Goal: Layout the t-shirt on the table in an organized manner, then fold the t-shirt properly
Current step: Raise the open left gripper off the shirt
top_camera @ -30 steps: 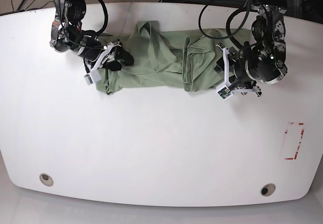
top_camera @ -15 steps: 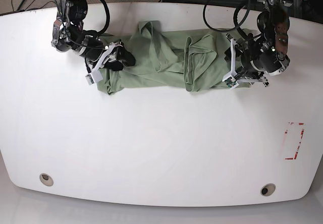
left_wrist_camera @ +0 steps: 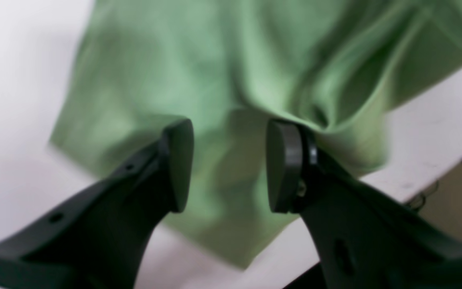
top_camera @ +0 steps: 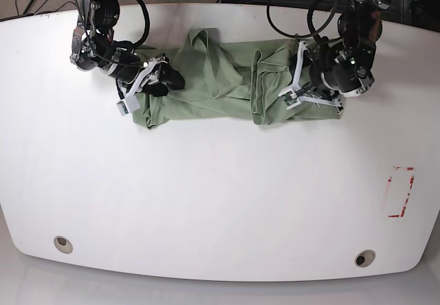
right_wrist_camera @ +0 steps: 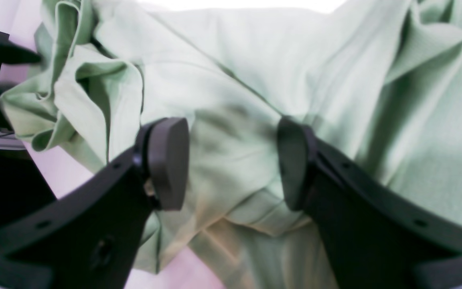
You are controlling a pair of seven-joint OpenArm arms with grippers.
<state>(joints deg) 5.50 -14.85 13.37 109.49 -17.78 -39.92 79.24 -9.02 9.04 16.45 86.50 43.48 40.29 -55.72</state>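
Observation:
The pale green t-shirt (top_camera: 227, 82) lies bunched in folds along the far side of the white table (top_camera: 220, 195). My right gripper (top_camera: 167, 80) hovers over the shirt's left end. In the right wrist view this gripper (right_wrist_camera: 231, 164) is open, and creased t-shirt (right_wrist_camera: 235, 80) fabric shows below its spread pads (right_wrist_camera: 167, 160). My left gripper (top_camera: 301, 85) is over the shirt's right end. In the left wrist view that gripper (left_wrist_camera: 229, 166) is open too, above blurred t-shirt (left_wrist_camera: 199, 72) cloth near the table (left_wrist_camera: 435, 132) edge.
Two round grommet holes (top_camera: 62, 244) (top_camera: 364, 257) sit near the front edge. A red-marked rectangle (top_camera: 401, 191) is at the right. Cables and dark gear lie beyond the far edge, close behind the shirt.
My left arm has shifted a little left over the shirt's right end. My right arm has barely moved. The shirt keeps its shape.

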